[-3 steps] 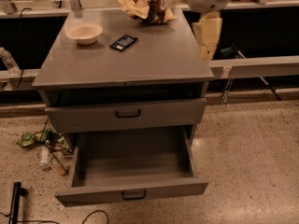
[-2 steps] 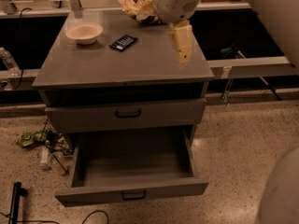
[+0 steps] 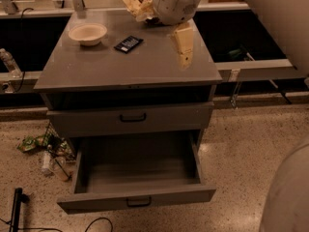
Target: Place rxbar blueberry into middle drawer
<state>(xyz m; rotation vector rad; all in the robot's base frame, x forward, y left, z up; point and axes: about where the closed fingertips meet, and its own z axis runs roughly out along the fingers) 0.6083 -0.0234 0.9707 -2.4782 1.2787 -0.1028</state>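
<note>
The hand point(image 3: 183, 47) hangs pointing down over the right part of the grey counter point(image 3: 91, 69), below the arm's round white wrist point(image 3: 176, 4). It is close above the counter top, and I cannot tell whether it is open or closed; nothing can be seen in its hold. The snack bar point(image 3: 128, 44), dark with white lettering, lies flat on the counter to the left of the hand and apart from it. A round beige bowl point(image 3: 88, 33) sits just beyond the bar on its left, and a crumpled tan snack bag point(image 3: 136, 5) lies at the back edge, beside the wrist. Under the counter, the middle drawer point(image 3: 96, 203) is pulled well out, showing its plain grey floor and a small black handle on its front panel. The drawer front above it point(image 3: 87, 121), with a like black handle, sits nearly closed. Crumpled litter point(image 3: 46, 151) lies on the speckled floor left of the cabinet.
</note>
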